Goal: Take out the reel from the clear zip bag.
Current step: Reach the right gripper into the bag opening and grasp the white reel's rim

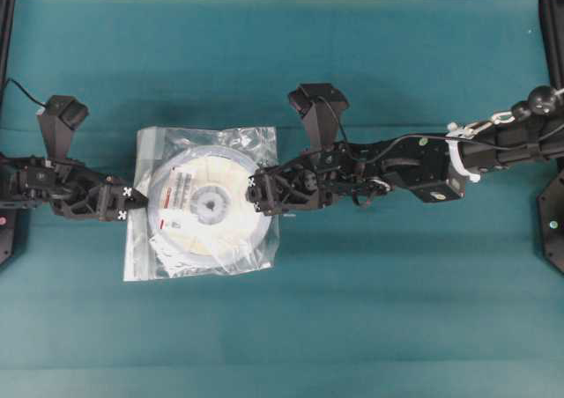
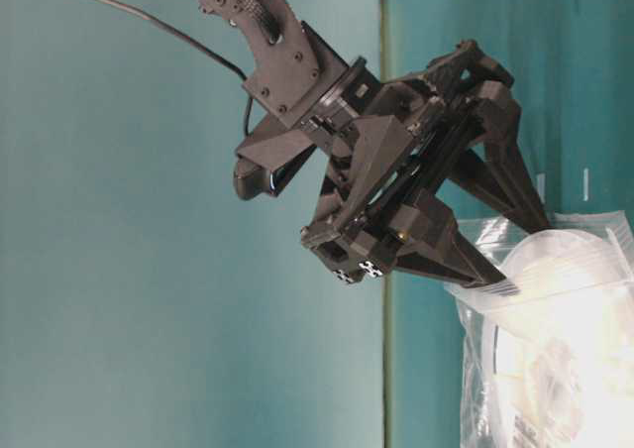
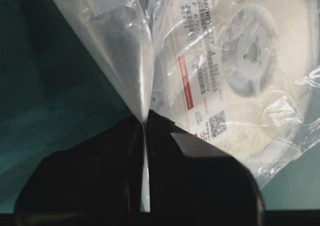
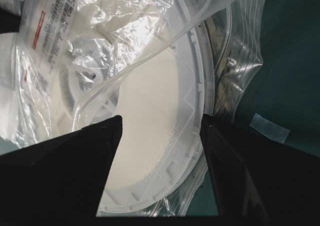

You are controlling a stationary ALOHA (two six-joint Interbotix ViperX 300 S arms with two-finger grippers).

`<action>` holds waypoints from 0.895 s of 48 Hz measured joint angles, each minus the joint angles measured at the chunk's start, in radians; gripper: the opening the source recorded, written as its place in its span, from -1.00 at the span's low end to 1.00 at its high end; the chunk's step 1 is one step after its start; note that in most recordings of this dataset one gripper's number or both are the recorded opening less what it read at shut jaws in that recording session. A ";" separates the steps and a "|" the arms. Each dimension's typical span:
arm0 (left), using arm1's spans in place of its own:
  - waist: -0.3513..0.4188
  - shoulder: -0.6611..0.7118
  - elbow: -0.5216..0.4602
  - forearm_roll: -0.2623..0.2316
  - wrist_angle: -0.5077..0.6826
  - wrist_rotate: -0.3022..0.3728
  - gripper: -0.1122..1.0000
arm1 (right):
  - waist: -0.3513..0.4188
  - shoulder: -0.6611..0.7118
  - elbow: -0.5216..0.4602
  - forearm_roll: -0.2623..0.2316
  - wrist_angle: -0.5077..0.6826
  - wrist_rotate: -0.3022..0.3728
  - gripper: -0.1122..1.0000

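The clear zip bag (image 1: 201, 202) lies crinkled on the teal table with the reel (image 1: 210, 206) inside, white label up. My left gripper (image 1: 132, 202) is shut on the bag's left edge; the left wrist view shows the film pinched between the fingertips (image 3: 145, 118), with the reel's label (image 3: 200, 86) beyond. From table level, that pinched edge of the bag (image 2: 555, 270) is out of view. My right gripper (image 1: 257, 194) is open at the bag's right side. Its fingers straddle the reel's pale rim (image 4: 192, 136) without closing, and bag film (image 4: 125, 36) drapes over the reel (image 4: 150, 111).
Teal cloth (image 1: 352, 310) covers the table on all sides of the bag. A small strip of clear tape (image 4: 270, 127) lies on the cloth beside my right finger. Black frame posts (image 1: 551, 28) stand at the table's far corners.
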 measured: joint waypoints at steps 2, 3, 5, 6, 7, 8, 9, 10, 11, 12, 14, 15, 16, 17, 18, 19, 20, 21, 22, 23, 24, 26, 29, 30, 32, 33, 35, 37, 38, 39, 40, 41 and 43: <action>0.000 0.000 0.000 0.000 0.000 0.002 -0.78 | 0.000 0.000 0.002 0.000 0.000 0.000 0.48; -0.002 0.000 0.000 0.000 0.000 0.000 -0.78 | 0.000 0.000 0.000 0.000 0.002 0.000 0.44; -0.002 0.002 0.000 0.000 0.000 0.000 -0.78 | 0.000 0.000 0.000 -0.002 0.002 0.000 0.36; -0.002 0.002 0.000 0.000 0.000 0.000 -0.78 | 0.000 0.000 0.000 0.000 0.002 0.000 0.32; -0.002 0.002 -0.002 0.000 0.000 0.000 -0.78 | 0.000 0.000 0.000 0.000 0.002 0.000 0.27; -0.002 0.002 0.000 0.000 0.002 0.002 -0.78 | -0.002 0.000 0.002 0.000 0.002 0.000 0.21; -0.002 0.000 0.000 0.000 0.000 0.002 -0.78 | -0.002 0.000 0.002 0.000 0.002 0.000 0.16; 0.000 0.003 0.000 0.000 0.000 0.002 -0.78 | -0.002 0.000 0.002 0.000 0.000 0.000 0.11; -0.002 0.002 0.000 0.000 0.000 0.000 -0.78 | -0.002 0.000 0.000 0.000 0.002 0.000 0.07; -0.002 0.003 0.000 0.000 0.002 0.002 -0.78 | -0.002 0.000 0.002 0.000 0.002 0.000 0.03; -0.002 0.005 0.000 0.000 0.000 0.000 -0.78 | -0.003 0.000 0.002 0.000 0.000 0.000 -0.04; 0.000 0.006 0.000 0.000 0.002 0.002 -0.78 | -0.005 0.000 0.002 -0.002 0.002 0.000 -0.07; 0.000 0.006 0.000 0.000 0.002 0.002 -0.78 | -0.005 0.000 0.002 0.000 0.000 0.000 -0.10; 0.000 0.008 0.000 0.000 0.000 0.000 -0.78 | -0.006 0.000 0.002 0.000 0.000 0.000 -0.13; 0.000 0.008 0.000 0.000 0.000 0.000 -0.78 | -0.006 0.000 0.002 0.000 0.000 0.002 -0.15; -0.002 0.008 0.000 0.000 0.000 0.002 -0.78 | -0.006 0.000 0.002 0.000 0.000 0.000 -0.17; 0.000 0.009 0.000 0.000 0.002 0.002 -0.78 | -0.008 0.000 0.002 0.000 -0.002 0.000 -0.17; -0.002 0.009 0.000 0.000 0.002 0.002 -0.78 | -0.008 0.000 0.000 0.000 -0.003 0.000 -0.17; -0.002 0.009 0.000 0.000 0.000 0.000 -0.78 | -0.009 0.000 0.000 0.000 -0.003 0.000 -0.17; 0.000 0.009 0.000 0.000 0.002 0.000 -0.78 | -0.009 0.002 0.000 0.000 -0.005 0.002 -0.17; 0.000 0.009 0.000 -0.002 0.000 0.002 -0.78 | -0.009 0.000 0.000 0.000 -0.006 0.002 -0.17; 0.000 0.011 -0.002 0.000 0.002 0.002 -0.78 | -0.009 0.002 -0.002 0.000 -0.006 0.003 -0.17; 0.000 0.011 -0.002 0.000 0.002 0.000 -0.78 | -0.011 0.003 -0.005 0.000 -0.005 0.008 -0.17; 0.000 0.011 0.000 -0.002 0.000 0.002 -0.78 | -0.011 0.003 -0.006 0.000 -0.005 0.008 -0.17; 0.000 0.011 0.000 0.000 0.002 0.002 -0.78 | -0.011 0.003 -0.008 0.000 -0.002 0.009 -0.17; 0.000 0.011 0.000 0.000 0.000 0.000 -0.78 | -0.011 0.005 -0.009 0.002 -0.002 0.009 -0.17; 0.000 0.012 0.000 0.000 0.000 0.002 -0.78 | -0.011 0.005 -0.012 0.000 0.002 0.009 -0.17; 0.000 0.011 0.000 0.000 0.000 0.000 -0.78 | -0.011 0.006 -0.014 0.000 0.003 0.011 -0.17; 0.000 0.012 -0.002 0.000 0.000 0.000 -0.78 | -0.011 0.008 -0.014 0.002 0.005 0.011 -0.17; 0.000 0.011 0.000 0.000 0.002 0.000 -0.78 | -0.011 0.008 -0.014 0.002 0.005 0.011 -0.17; 0.000 0.011 -0.002 0.000 0.000 0.002 -0.78 | -0.011 0.009 -0.015 0.000 0.003 0.012 -0.16; 0.000 0.011 0.000 0.000 0.000 0.002 -0.78 | -0.011 0.009 -0.015 0.002 0.003 0.012 -0.16; -0.002 0.012 -0.002 0.000 0.002 0.002 -0.78 | -0.009 0.011 -0.017 0.002 0.003 0.012 -0.16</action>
